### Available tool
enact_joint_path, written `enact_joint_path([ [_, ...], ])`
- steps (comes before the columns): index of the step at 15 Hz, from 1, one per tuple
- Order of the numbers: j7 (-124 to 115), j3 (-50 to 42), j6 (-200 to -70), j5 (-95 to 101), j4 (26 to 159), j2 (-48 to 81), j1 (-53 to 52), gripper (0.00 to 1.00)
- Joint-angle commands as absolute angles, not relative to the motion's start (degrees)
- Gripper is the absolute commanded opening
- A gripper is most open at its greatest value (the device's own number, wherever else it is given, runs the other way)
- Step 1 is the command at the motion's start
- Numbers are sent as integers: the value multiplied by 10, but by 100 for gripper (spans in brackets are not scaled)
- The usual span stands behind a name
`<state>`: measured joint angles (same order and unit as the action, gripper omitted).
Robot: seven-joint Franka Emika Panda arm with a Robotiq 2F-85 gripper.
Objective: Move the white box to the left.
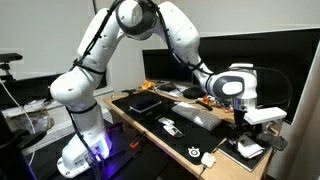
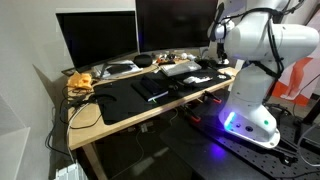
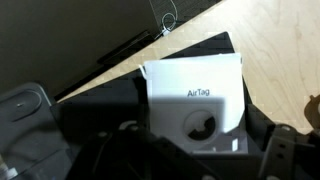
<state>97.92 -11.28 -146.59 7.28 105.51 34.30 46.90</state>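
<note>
1. Position. In the wrist view the white box lies at centre frame and runs toward 6 o'clock. It is held above the black mat, lid up, showing the word "AirTag" and a grey ring mark. Bare wooden table shows from 1 to 3 o'clock. A grey object sits at 8 o'clock. In the second exterior view the box cannot be picked out with confidence.

2. Tool state. The gripper is over the box with its fingers set apart, one at 7 o'clock and one at 5 o'clock, bracketing the box's near end. The fingers are dark and blurred. Whether the pads press on the side walls or stand clear cannot be told.

3. Step in hand (judgement): carrying the gripped box left. Recommended practice:
- Keep the box centred between the pads so both walls are met together. An uneven closure is likely to twist it.
- Grip low on the walls, since the lid may be loose.
- Stay only high enough to clear the mat, hold level, and travel to the robot's left, keeping clear of the grey object.

4. Count.
- White boxes: one
- Arms: one
- Grippers: one, with two fingers
- Mats under the box: one
- Dark monitors in an exterior view: two
</note>
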Motion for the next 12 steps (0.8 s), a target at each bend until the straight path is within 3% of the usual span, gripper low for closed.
enact_joint_path([
  [1,1002,-102,-1498,63,1135,265,482,68],
  [12,957,-131,-1479,63,1269,129,441,68],
])
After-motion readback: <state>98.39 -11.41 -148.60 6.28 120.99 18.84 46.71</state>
